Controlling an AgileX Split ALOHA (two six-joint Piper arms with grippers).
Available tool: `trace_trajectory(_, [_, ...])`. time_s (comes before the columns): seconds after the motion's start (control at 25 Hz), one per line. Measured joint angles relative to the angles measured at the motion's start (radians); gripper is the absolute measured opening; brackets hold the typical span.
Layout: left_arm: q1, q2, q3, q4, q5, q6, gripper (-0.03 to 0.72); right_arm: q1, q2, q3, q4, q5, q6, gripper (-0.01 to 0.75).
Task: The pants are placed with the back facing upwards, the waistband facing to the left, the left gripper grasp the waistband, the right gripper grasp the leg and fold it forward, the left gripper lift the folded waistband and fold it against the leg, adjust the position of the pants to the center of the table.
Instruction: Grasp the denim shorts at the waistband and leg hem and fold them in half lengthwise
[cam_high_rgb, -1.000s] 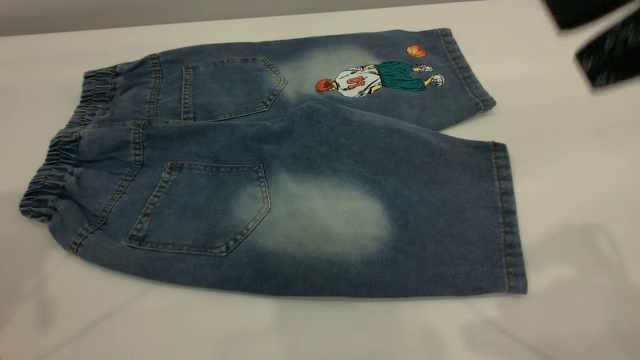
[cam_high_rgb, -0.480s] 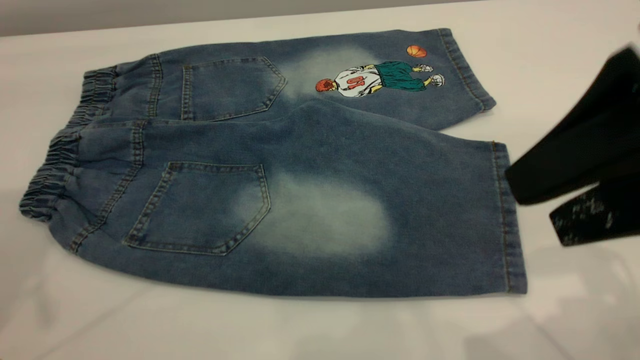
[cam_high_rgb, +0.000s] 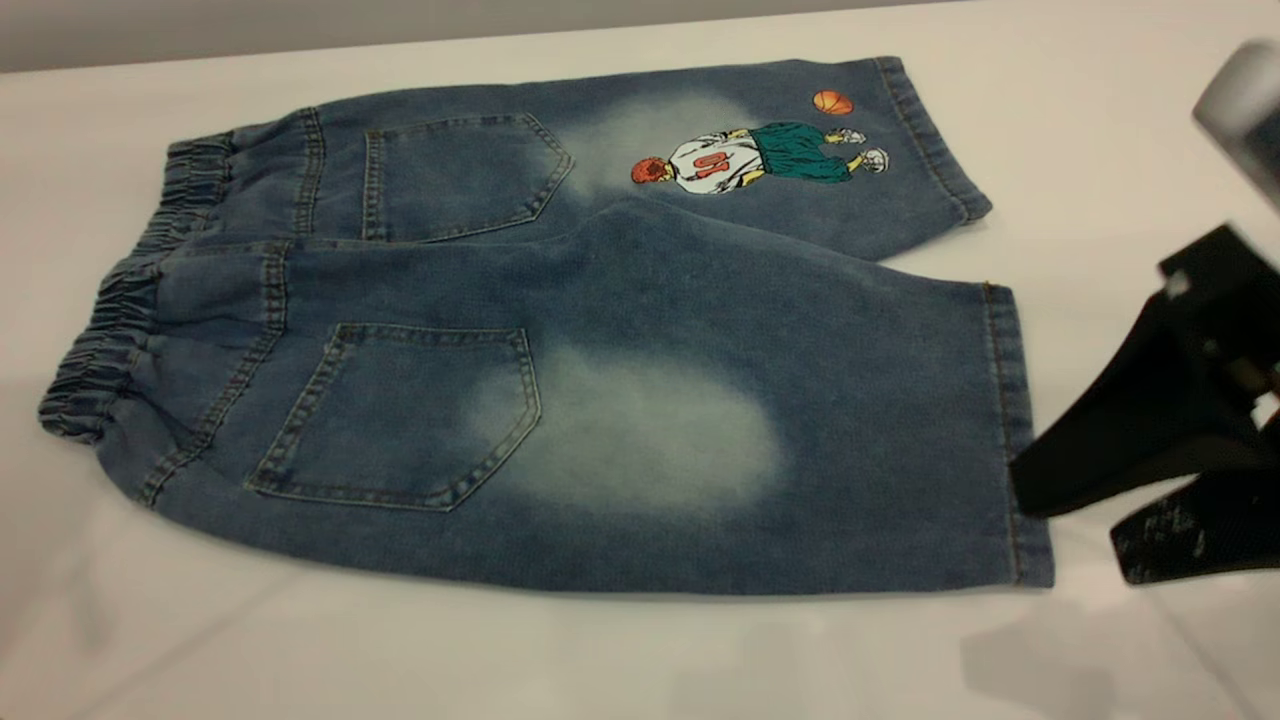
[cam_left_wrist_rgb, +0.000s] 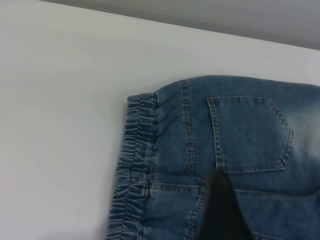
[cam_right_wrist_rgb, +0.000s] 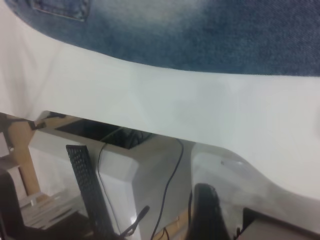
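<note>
A dark rounded part of the right tool (cam_right_wrist_rgb: 207, 210) shows at the edge of the right wrist view; whether its fingers are parted cannot be told. Farthest from it, the pants (cam_right_wrist_rgb: 200, 35) fill the opposite edge as faded blue denim with a pale patch, and a stitched pocket corner (cam_right_wrist_rgb: 62, 7) shows at one end. The denim lies flat on the white tabletop (cam_right_wrist_rgb: 210, 110), which spreads between it and the tool. Past the tabletop's edge and nearer the tool stands a pale cabinet (cam_right_wrist_rgb: 120, 175) with a black cable (cam_right_wrist_rgb: 172, 175) hanging beside it and a black keyboard (cam_right_wrist_rgb: 90, 192) leaning upright.
</note>
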Motion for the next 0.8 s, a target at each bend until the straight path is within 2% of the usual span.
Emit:
trace_trajectory(0.48, [0.0, 0.0, 0.0, 0.0, -0.014, 0.0, 0.414, 0.0, 0.326, -0.011, 0.341, 0.01, -0.391, 0.431])
trace_trajectory(0.68, [0.0, 0.0, 0.0, 0.0, -0.014, 0.0, 0.414, 0.0, 0.406, -0.013, 0.36, 0.006, -0.51, 0.431])
trace_trajectory(0.8, [0.0, 0.0, 0.0, 0.0, -0.014, 0.0, 0.414, 0.0, 0.443, -0.034, 0.36, 0.004, -0.517, 0.431])
